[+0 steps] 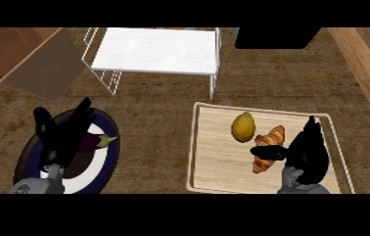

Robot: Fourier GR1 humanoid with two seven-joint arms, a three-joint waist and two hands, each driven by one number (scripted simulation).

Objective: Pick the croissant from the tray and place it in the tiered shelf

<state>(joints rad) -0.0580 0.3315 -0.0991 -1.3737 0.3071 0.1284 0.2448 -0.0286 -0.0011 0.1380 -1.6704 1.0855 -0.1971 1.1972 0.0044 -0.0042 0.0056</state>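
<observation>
right hand (303, 149) closing on the croissant (269, 147) on the tray (209, 147).

the croissant lay on the tray, just right of the lemon (243, 127), its lower end under the thumb. the right hand stood just right of the croissant, fingers straight, thumb reaching across it; nothing was yet enclosed. recommended: curl the fingers round the croissant's middle, avoid nudging the lemon, lift clear of the tray rim, then carry to the tiered shelf (159, 51) beyond the tray. the left hand rested open over the plate (104, 161), well left of the tray.
</observation>
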